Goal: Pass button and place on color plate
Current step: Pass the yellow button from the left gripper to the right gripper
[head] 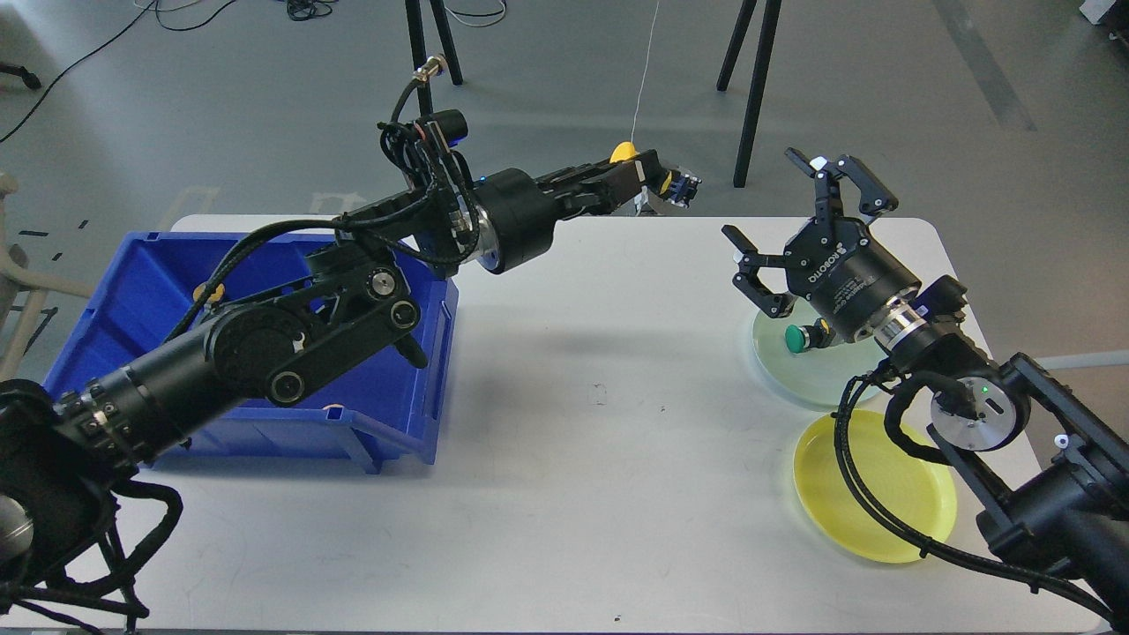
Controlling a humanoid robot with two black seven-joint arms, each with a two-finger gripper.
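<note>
Button point(801, 338) sideways, cap leftward

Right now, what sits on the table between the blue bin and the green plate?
Nothing: head view shows bare white table between the blue bin and the green plate.

Bright, even light; soft shadows; sharp.

A yellow button point(624, 151) sits far centre, pinched between dark fingers. A green button point(801, 339) rests on the pale green plate point(816, 375), right; nearer lies the yellow plate point(869, 494).
</note>
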